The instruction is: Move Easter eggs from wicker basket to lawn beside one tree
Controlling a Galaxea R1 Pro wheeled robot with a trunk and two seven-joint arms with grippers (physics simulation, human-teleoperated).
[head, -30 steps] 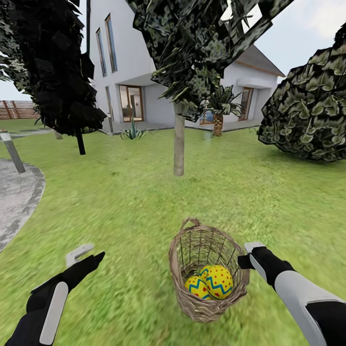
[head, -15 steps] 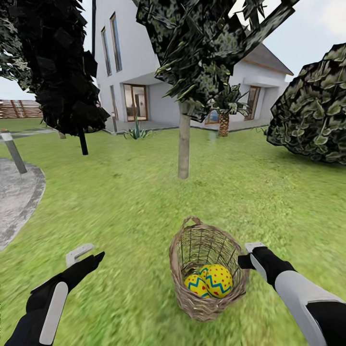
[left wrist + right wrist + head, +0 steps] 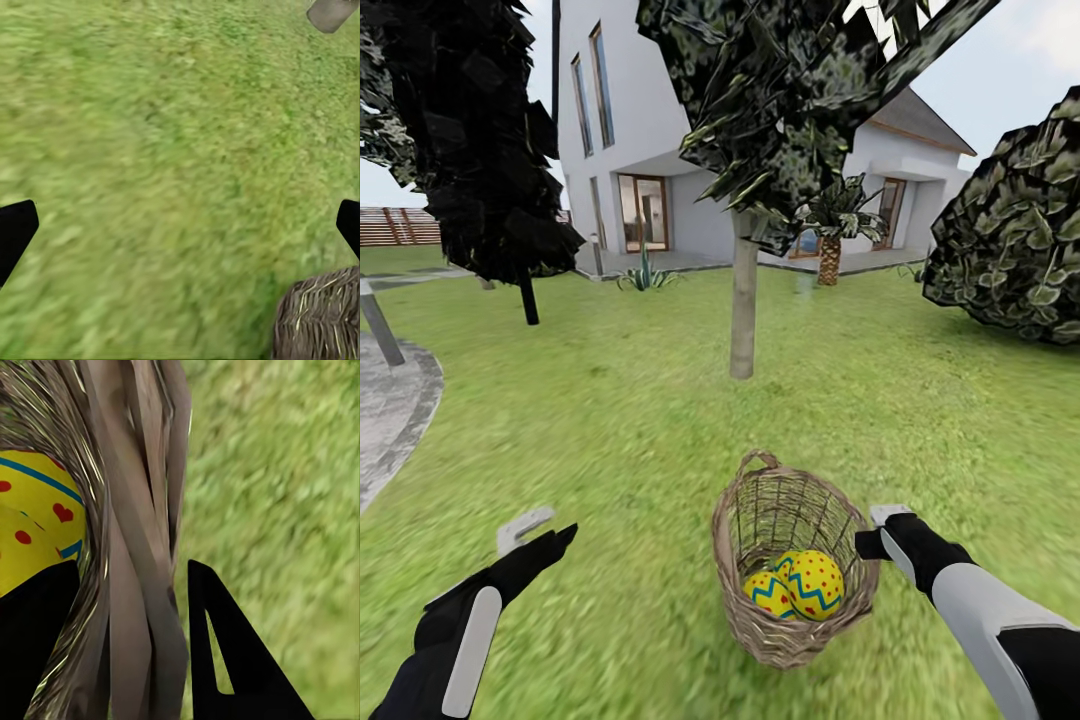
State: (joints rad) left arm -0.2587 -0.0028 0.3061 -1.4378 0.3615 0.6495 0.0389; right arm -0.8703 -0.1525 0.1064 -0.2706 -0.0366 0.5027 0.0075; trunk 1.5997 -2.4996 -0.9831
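The wicker basket (image 3: 792,640) hangs tilted just above the lawn (image 3: 610,400), in front of me. My right gripper (image 3: 868,538) is shut on its rim; in the right wrist view the gripper (image 3: 142,660) has the woven wall (image 3: 142,510) between its dark fingers (image 3: 225,660). Inside lie the Easter eggs (image 3: 815,585): two show plainly, with a sliver of a third behind them, and one egg (image 3: 37,510) sits close behind the weave. My left gripper (image 3: 535,535) is open over bare grass, left of the basket (image 3: 319,319). The tree (image 3: 743,300) stands straight ahead, beyond the basket.
A near-black tree (image 3: 525,290) stands at the far left, and a round bush (image 3: 1010,250) at the right. The grey paved patio (image 3: 390,410) with a post (image 3: 380,330) lies at the left edge. The white house (image 3: 660,150) and a small palm (image 3: 828,260) are behind.
The whole view has shifted: the patio slid left and the trunk and bush slid right and grew slightly nearer. Basket, eggs and both arms keep their place in the view.
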